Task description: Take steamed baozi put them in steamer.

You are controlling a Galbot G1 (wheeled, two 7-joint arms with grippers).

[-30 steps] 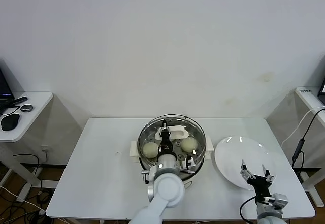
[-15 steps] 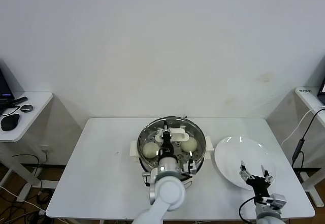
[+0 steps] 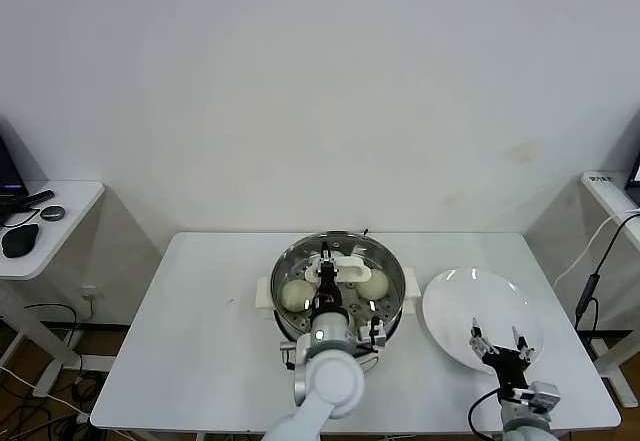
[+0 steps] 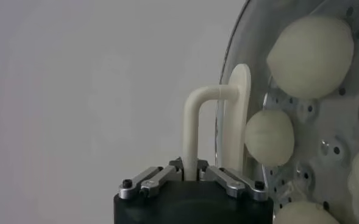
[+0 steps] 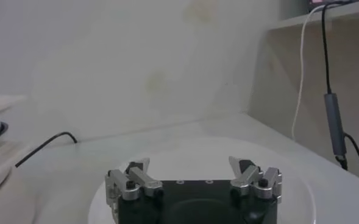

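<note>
The steamer stands at the middle of the white table, a shiny steel pot with white side handles, and the steamed baozi lie inside it on the perforated tray: in the head view one bun shows toward the robot's left and another toward its right, while the left wrist view shows four pale buns behind glass. Over the pot sits the round glass lid, and the left gripper reaches over the steamer from the near side with its fingers clamped tight on the lid's white handle, the looped handle rising straight out from between the metal fingertips in the wrist view. Whether the lid rests fully on the rim or hangs just above it cannot be told. To the robot's right of the steamer, just beside it, lies a flat white plate. The right gripper hovers low over the near edge of that plate, well apart from the pot, its fingers spread wide and holding nothing
</note>
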